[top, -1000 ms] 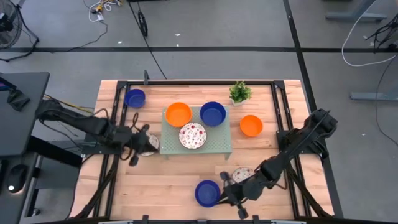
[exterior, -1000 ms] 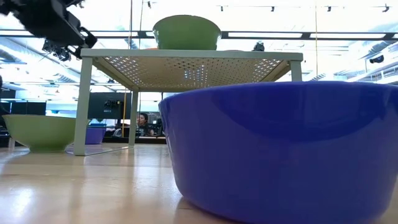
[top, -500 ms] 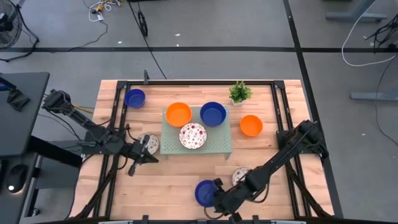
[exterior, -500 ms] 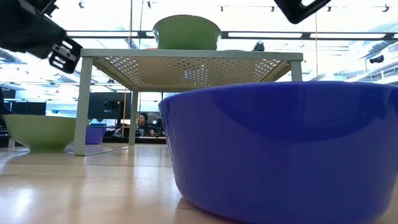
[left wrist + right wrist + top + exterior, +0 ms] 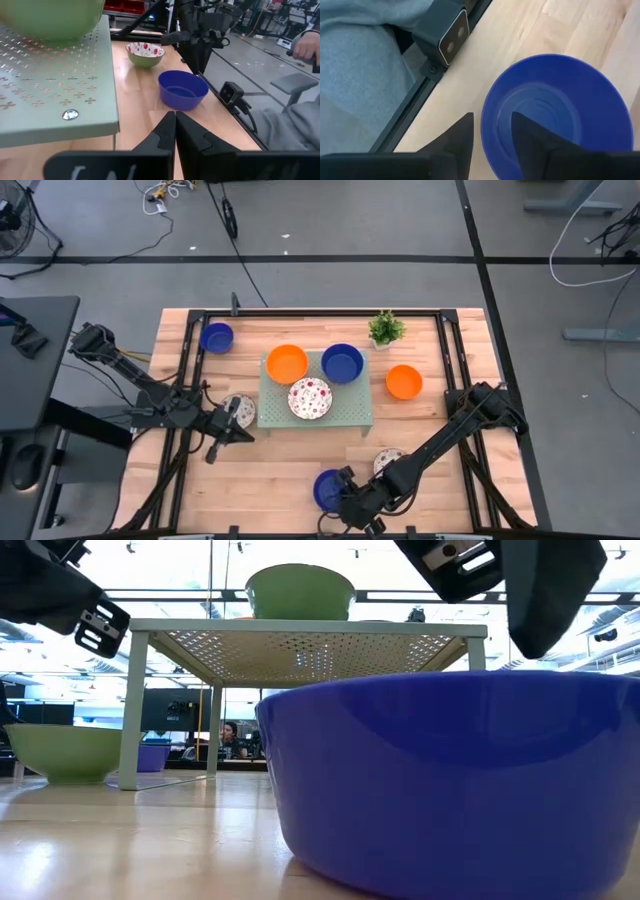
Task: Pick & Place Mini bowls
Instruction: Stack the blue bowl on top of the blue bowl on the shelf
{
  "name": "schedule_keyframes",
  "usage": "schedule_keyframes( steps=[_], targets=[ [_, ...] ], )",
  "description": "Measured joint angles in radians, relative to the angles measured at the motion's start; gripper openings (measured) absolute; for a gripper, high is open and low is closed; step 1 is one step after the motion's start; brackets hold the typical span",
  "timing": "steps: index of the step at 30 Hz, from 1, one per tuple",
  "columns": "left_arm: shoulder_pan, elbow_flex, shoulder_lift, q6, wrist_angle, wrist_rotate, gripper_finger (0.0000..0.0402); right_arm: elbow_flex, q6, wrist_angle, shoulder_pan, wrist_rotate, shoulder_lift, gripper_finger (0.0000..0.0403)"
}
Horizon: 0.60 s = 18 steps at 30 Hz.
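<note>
eight small round bowls show in the high view on the pale wooden slatted table (image 5: 270, 470). three sit on the pale green perforated rectangular tray (image 5: 350, 418) at the middle: a plain orange bowl (image 5: 287, 364), a dark blue bowl (image 5: 343, 363) just beside it, and a white bowl with red speckles (image 5: 310, 398) in front of them. a small dark blue bowl (image 5: 216, 337) sits near the table's far left corner, an orange bowl (image 5: 404, 382) lies on the wood to the right of the tray, and a small green potted plant (image 5: 385, 328) stands at the far edge.

the right gripper (image 5: 345, 498) is down at the near edge over a dark blue shallow bowl (image 5: 325, 488). in the right wrist view its two dark fingers (image 5: 462, 137) stand apart, one on each side of that bowl's rim (image 5: 555, 115), one inside and one outside; whether they touch it cannot be told. a second speckled bowl (image 5: 388, 461) rests on the wood just beside the right arm, close to the blue one.

the left gripper (image 5: 232, 418) is at the left end of the tray, with a speckled bowl (image 5: 241, 409) at its tip. its fingers (image 5: 165, 137) are pressed together with nothing between them.
</note>
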Motion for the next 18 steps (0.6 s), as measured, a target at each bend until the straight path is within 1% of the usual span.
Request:
schedule_keyframes(
  steps=[6,13,18],
  targets=[
    [0.000,0.000,0.000,-0.006,0.000,0.024,0.0014,-0.025,0.001,0.008,0.001,-0.002,0.001,0.0115],
    [0.000,0.000,0.000,-0.008,0.000,0.027,0.0014,-0.042,-0.007,0.019,0.001,-0.003,0.001,0.0115],
    [0.000,0.000,0.000,-0.008,0.000,0.027,0.0014,-0.042,-0.045,0.020,0.001,-0.003,0.013,0.0106]
  ],
)
